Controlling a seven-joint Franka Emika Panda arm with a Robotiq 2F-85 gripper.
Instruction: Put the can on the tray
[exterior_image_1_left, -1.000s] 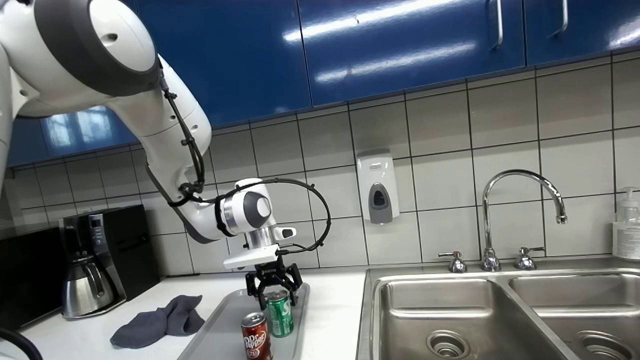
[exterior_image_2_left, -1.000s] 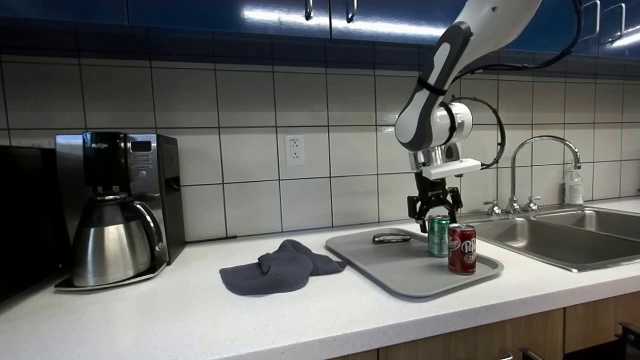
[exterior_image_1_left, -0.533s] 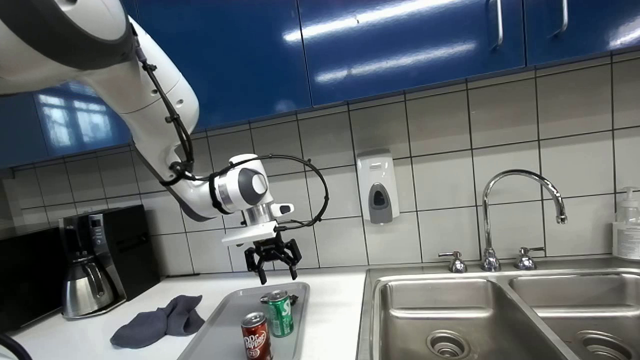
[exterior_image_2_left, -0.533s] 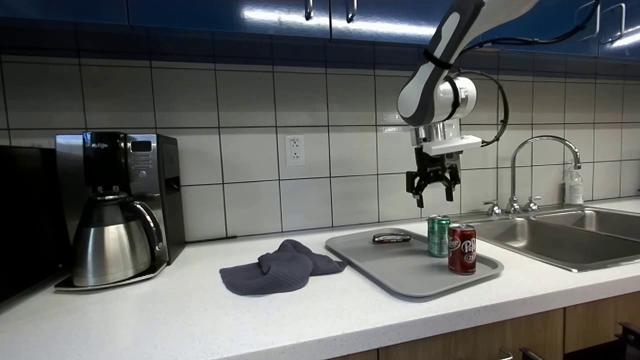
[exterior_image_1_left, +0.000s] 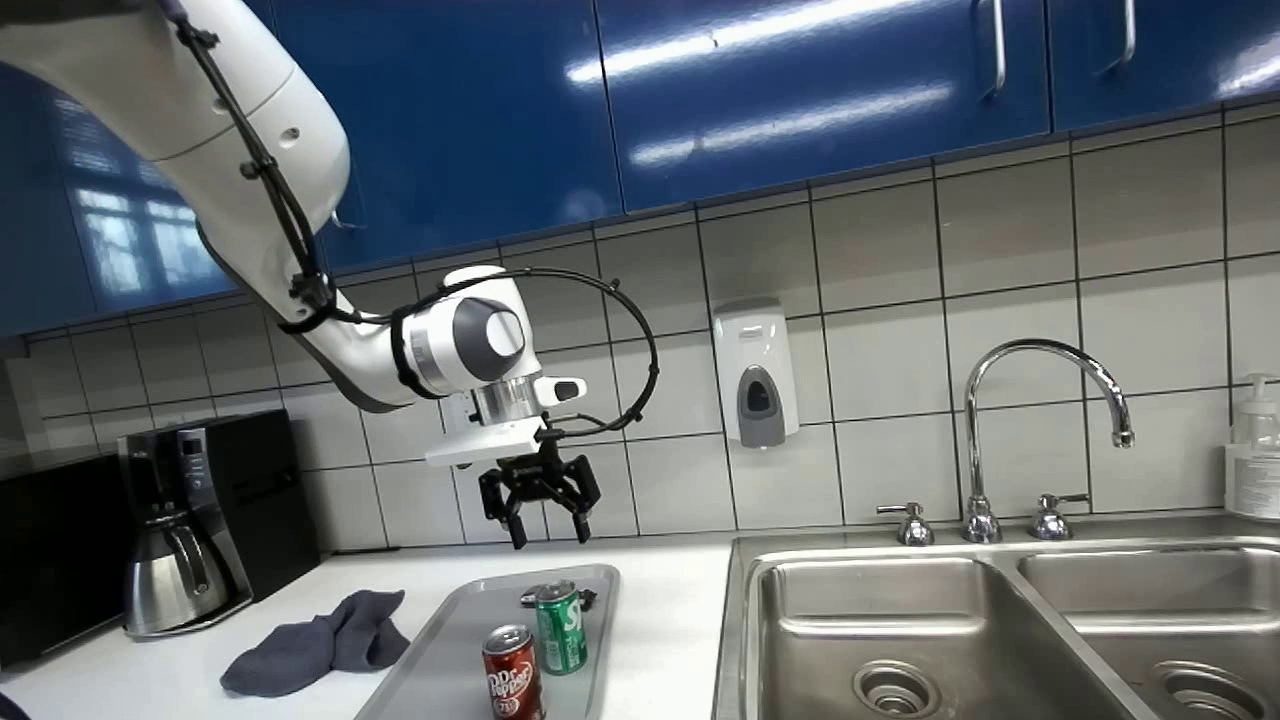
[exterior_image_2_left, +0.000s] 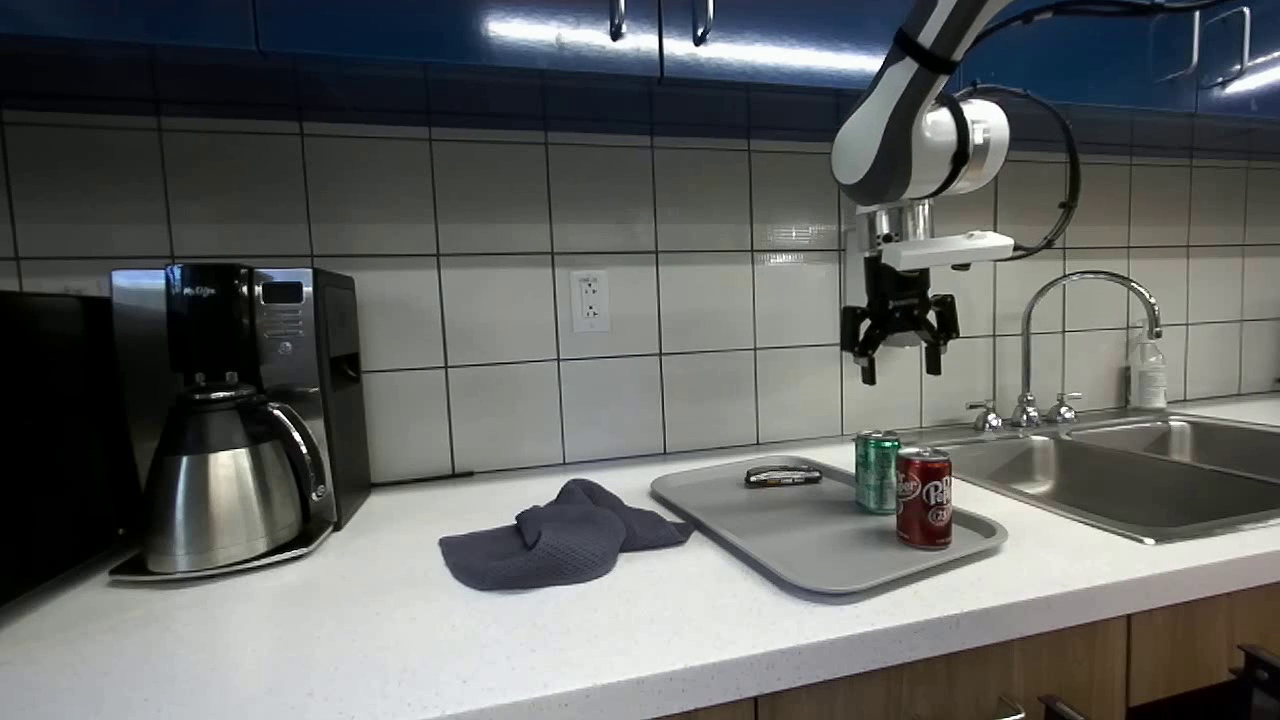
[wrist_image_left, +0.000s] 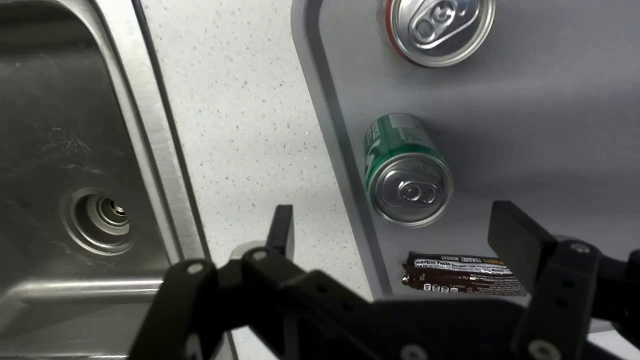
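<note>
A green can stands upright on the grey tray, and it also shows in an exterior view. A red Dr Pepper can stands upright on the tray close to the green can. In the wrist view the green can is just beyond the fingertips, and the red can is cut by the top edge. My gripper is open and empty, well above the green can. Its fingers are wide apart in the wrist view and in an exterior view.
A wrapped bar lies on the tray behind the green can. A dark cloth lies beside the tray. A coffee maker stands farther along the counter. The steel sink with its faucet is on the tray's other side.
My gripper was around the top of the green can, then rose straight off it and is now higher, with open fingers. The green can stayed standing on the tray.
</note>
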